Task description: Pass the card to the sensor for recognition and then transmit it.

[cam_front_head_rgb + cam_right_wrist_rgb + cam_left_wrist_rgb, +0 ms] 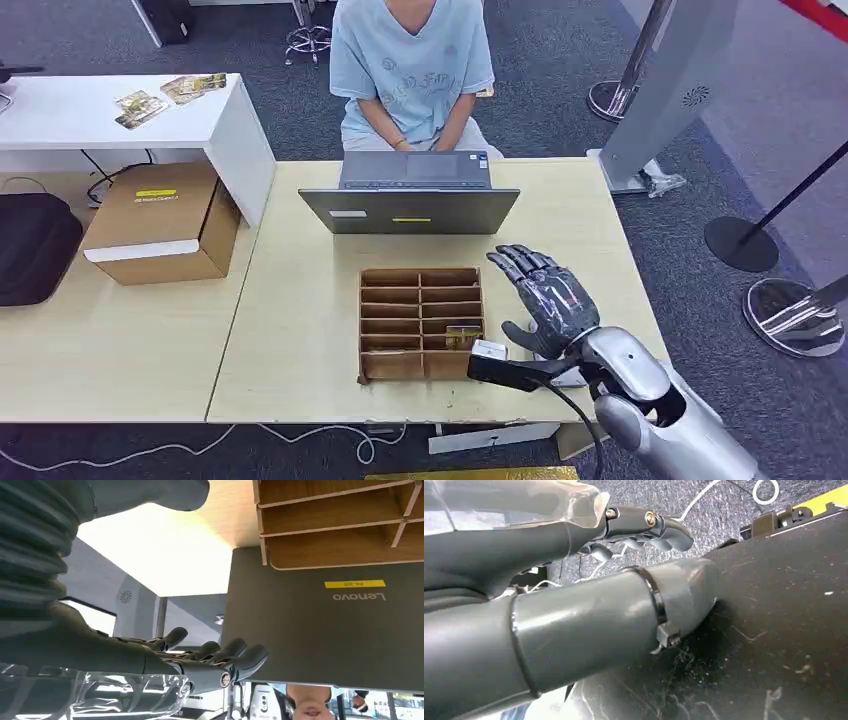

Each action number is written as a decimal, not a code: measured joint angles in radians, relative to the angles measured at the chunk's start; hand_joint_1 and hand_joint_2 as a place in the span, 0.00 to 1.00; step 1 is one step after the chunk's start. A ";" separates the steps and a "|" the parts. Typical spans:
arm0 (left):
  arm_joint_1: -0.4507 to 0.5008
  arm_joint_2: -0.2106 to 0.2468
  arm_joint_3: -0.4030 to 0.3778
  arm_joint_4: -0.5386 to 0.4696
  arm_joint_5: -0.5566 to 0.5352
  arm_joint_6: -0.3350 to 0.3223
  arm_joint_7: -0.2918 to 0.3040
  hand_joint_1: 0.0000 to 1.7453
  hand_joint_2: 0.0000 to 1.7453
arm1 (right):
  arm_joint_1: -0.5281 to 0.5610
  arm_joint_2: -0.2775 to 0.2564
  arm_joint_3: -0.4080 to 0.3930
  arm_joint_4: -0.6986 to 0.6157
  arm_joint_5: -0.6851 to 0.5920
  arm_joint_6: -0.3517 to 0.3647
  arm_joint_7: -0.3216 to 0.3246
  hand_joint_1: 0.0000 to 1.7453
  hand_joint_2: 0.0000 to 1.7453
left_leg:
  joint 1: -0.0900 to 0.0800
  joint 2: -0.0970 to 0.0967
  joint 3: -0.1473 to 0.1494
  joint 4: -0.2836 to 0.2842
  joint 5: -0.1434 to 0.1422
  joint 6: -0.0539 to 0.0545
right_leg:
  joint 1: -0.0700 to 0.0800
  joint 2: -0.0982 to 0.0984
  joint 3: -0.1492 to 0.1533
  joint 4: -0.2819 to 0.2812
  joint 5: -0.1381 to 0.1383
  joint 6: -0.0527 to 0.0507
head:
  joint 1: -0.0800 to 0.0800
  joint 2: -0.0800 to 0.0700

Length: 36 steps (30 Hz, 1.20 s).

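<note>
Wooden organiser (420, 322) sits mid-surface (300, 330), and what looks like the card (462, 336) stands in a slot on its right side, so the task seems barely begun: picking, sensing and handing over all remain. Just right of it the right hand (545, 296) hovers spread, holding nothing. The left hand (644, 527) hangs low, fingers open. A laptop (410, 208) borders the organiser's far side; a white device lies right.

Matt brown wooden organizer (420, 322) on a smooth pale wood table (300, 330).
</note>
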 joint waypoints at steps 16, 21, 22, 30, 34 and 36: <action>-0.001 0.000 -0.018 0.000 -0.005 -0.001 0.002 0.00 0.00 | 0.000 0.000 0.000 0.000 0.002 0.000 -0.001 0.37 1.00 | 0.000 0.000 0.000 0.000 0.000 0.000 | 0.000 0.000 0.000 0.000 0.000 0.000 | 0.000 0.000; -0.002 0.000 -0.023 0.000 -0.005 -0.002 -0.001 0.00 0.00 | 0.000 0.000 0.000 0.000 0.010 0.000 -0.005 0.38 1.00 | 0.000 0.000 0.000 0.000 0.000 0.000 | 0.000 0.000 0.000 0.000 0.000 0.000 | 0.000 0.000; -0.002 0.000 -0.024 0.000 -0.005 -0.002 -0.001 0.00 0.00 | 0.000 0.000 0.000 0.000 0.010 0.000 -0.007 0.37 1.00 | 0.000 0.000 0.000 0.000 0.000 0.000 | 0.000 0.000 0.000 0.000 0.000 0.000 | 0.000 0.000; -0.003 0.000 -0.024 0.000 -0.005 -0.005 -0.001 0.00 0.00 | -0.001 0.005 0.013 0.002 0.015 0.008 -0.018 0.32 1.00 | 0.000 0.000 0.000 0.000 0.000 0.000 | 0.000 0.000 0.000 0.000 0.000 0.000 | 0.000 0.000; -0.004 -0.001 -0.032 0.000 -0.005 -0.008 -0.002 0.00 0.00 | -0.006 0.010 0.021 0.007 0.025 0.007 -0.019 0.32 1.00 | 0.000 0.000 0.000 0.000 0.000 0.000 | 0.000 0.000 0.000 0.000 0.000 0.000 | 0.000 0.000; -0.004 -0.001 -0.039 0.000 -0.005 -0.009 -0.001 0.00 0.00 | -0.007 0.012 0.025 0.010 0.031 0.007 -0.019 0.34 1.00 | 0.000 0.000 0.000 0.000 0.000 0.000 | 0.000 0.000 0.000 0.000 0.000 0.000 | 0.000 0.000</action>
